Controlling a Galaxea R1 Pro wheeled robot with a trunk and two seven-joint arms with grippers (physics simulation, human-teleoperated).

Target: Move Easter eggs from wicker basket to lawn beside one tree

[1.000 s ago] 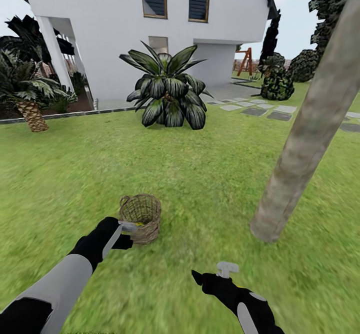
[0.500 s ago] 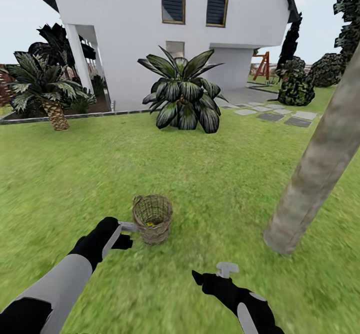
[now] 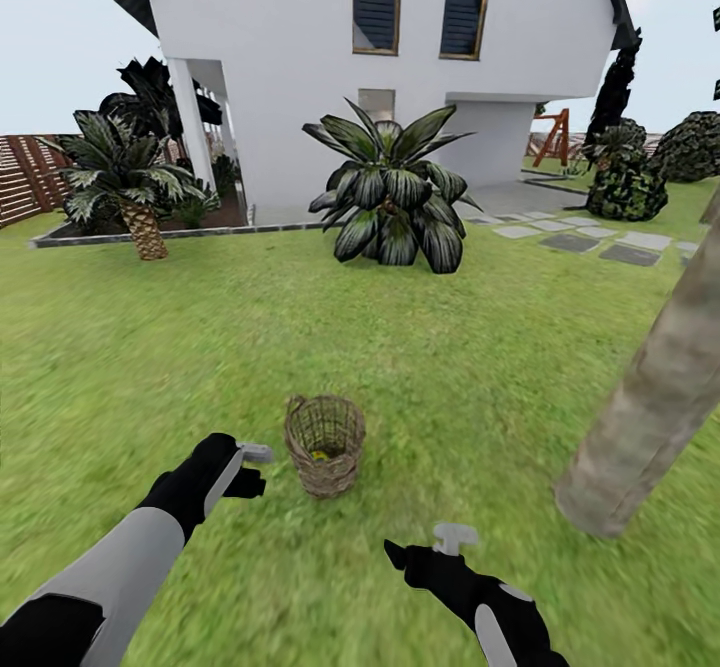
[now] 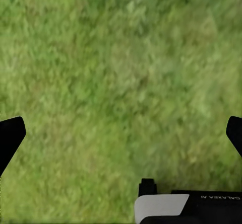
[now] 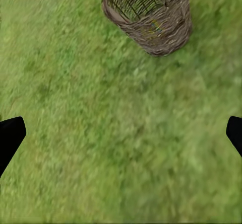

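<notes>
— What is showing at the left of the garden right now?

— A brown slatted fence (image 3: 25, 177) is edging the lawn (image 3: 200, 337), with a short palm (image 3: 125, 182) standing just inside it by the white house (image 3: 300, 77). Lower down, the left tool (image 3: 255, 454) is hovering above the grass, just beside the wicker basket (image 3: 324, 442) but apart from it. In its wrist view the black fingertips (image 4: 11, 136) are standing wide apart with nothing between them.

— And the basket itself?

— It is sitting upright on the grass between the two arms. A bit of yellow, one of the Easter eggs (image 3: 318, 455), is peeking through the weave; how many are lying inside I cannot tell. A broad-leaved shrub (image 3: 392, 192) is growing well behind it.

— What about the right side?

— The right tool (image 3: 453, 537) is hanging low over the grass, near the basket, its fingertips (image 5: 11, 133) also spread wide and holding nothing. Farther right, the tree (image 3: 655, 397) is rising as a bare mottled trunk, well apart from the basket, with paving slabs (image 3: 600, 242) and a wooden playset (image 3: 552, 137) lying beyond.
</notes>
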